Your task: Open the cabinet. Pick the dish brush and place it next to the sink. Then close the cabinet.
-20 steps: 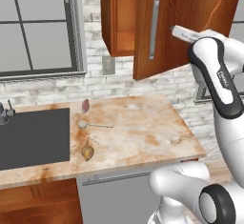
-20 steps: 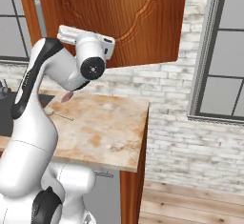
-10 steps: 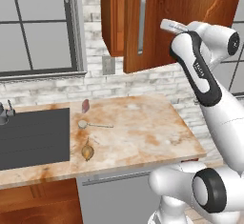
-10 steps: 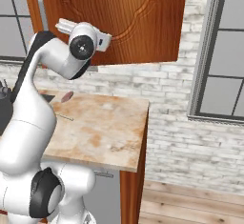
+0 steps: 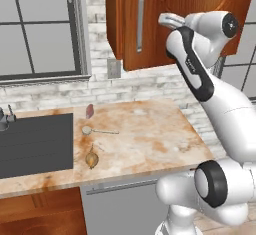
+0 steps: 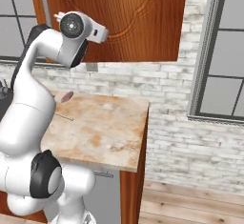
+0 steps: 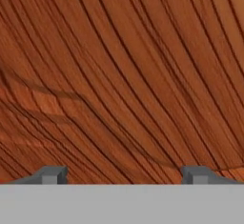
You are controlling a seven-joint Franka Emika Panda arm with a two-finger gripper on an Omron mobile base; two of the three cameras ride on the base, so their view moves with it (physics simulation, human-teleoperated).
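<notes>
The cabinet (image 5: 195,9) is reddish-brown, and its door (image 6: 128,18) with a silver bar handle (image 5: 140,21) stands almost flush with the cabinet body. My gripper (image 5: 162,19) is raised against the door face, to the right of the handle. In the hand view the wood grain sits right in front of my gripper (image 7: 125,175), whose fingertips (image 7: 52,174) stand wide apart, open and holding nothing. The dish brush (image 5: 88,130) lies flat on the counter just right of the sink (image 5: 35,144), its thin handle pointing right.
A yellowish-brown lump (image 5: 91,160) and a pinkish lump (image 5: 90,110) lie near the brush on the beige marble counter (image 5: 150,139). A small faucet (image 5: 5,119) stands at the sink's far left. Windows flank the cabinet; the counter ends at its right edge (image 6: 143,137).
The cabinet door has swung from partly open to nearly shut, and my hand has travelled left with it, staying against the door face. The brush has not moved.
</notes>
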